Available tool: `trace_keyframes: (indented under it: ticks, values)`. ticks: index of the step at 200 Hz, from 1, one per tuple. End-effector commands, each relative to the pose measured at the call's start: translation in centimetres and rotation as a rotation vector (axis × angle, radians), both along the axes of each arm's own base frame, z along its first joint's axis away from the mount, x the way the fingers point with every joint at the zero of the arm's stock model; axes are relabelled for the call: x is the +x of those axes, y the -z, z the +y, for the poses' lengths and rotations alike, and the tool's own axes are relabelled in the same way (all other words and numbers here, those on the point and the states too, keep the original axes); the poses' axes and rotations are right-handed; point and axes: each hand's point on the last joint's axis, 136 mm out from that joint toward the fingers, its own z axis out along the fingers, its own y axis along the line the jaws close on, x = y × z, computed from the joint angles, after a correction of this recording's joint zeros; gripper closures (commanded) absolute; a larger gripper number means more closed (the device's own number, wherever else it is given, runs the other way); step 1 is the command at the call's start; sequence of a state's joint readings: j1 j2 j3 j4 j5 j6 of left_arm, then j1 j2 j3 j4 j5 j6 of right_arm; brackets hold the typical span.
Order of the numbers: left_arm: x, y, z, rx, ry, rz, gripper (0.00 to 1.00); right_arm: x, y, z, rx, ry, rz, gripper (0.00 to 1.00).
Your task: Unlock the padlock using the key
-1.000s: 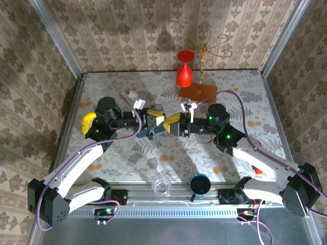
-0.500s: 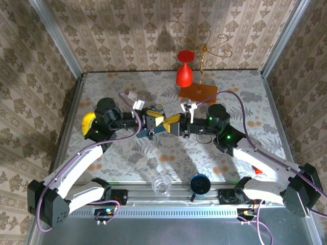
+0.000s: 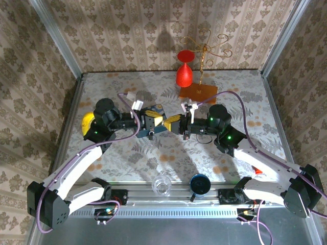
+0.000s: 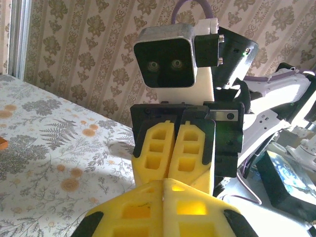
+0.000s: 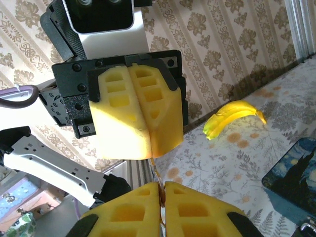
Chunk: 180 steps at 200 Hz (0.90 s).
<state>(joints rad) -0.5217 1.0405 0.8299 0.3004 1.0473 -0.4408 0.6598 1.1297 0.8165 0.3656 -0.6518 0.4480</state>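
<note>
I see the left gripper (image 3: 159, 121) and right gripper (image 3: 168, 124) pinched closed tip-to-tip mid-frame, contents unclear; I judge a handover is under way, with the left gripper to open and back away next.

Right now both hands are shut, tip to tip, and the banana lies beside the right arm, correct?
Not quite: the banana lies beside the left arm, as the top view shows. The left hand and right hand are shut, tip to tip.
</note>
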Motion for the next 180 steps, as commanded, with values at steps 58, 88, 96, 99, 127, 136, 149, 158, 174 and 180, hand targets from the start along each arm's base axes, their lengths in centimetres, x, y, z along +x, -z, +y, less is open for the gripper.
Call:
trace_keyframes:
  ticks: [58, 88, 96, 99, 127, 136, 149, 158, 174, 180]
  values:
    - [1.5, -0.9, 1.0, -0.045, -0.095, 0.019, 0.38, 0.8, -0.9, -1.0, 0.009, 0.090, -0.013, 1.00]
    - [4.1, -0.5, 2.0, -0.035, -0.255, 0.060, 0.00, 2.6, 1.0, -1.8, -0.057, 0.204, 0.057, 1.00]
    - [4.9, -0.1, 2.4, -0.018, -0.324, 0.065, 0.00, 3.0, 1.7, -2.0, -0.077, 0.230, 0.085, 1.00]
    - [5.3, 0.1, 2.6, -0.010, -0.353, 0.068, 0.00, 3.1, 1.8, -2.1, -0.081, 0.238, 0.090, 1.00]
    - [8.9, 3.2, 5.6, 0.115, -0.674, 0.146, 0.00, 4.3, 3.7, -3.4, -0.123, 0.347, 0.154, 1.00]
    - [9.6, 4.2, 6.5, 0.159, -0.751, 0.172, 0.00, 4.8, 4.5, -4.0, -0.138, 0.396, 0.180, 1.00]
    - [10.3, 6.0, 7.7, 0.211, -0.855, 0.234, 0.00, 5.5, 5.7, -5.0, -0.157, 0.466, 0.220, 1.00]
    - [10.5, 7.0, 8.1, 0.223, -0.897, 0.271, 0.00, 5.8, 6.5, -5.6, -0.161, 0.499, 0.249, 1.00]
    - [10.6, 8.6, 8.0, 0.237, -0.934, 0.324, 0.00, 6.2, 8.1, -6.5, -0.182, 0.560, 0.308, 1.00]
    - [10.6, 9.2, 7.9, 0.250, -0.949, 0.337, 0.00, 6.3, 8.7, -6.8, -0.190, 0.577, 0.332, 1.00]
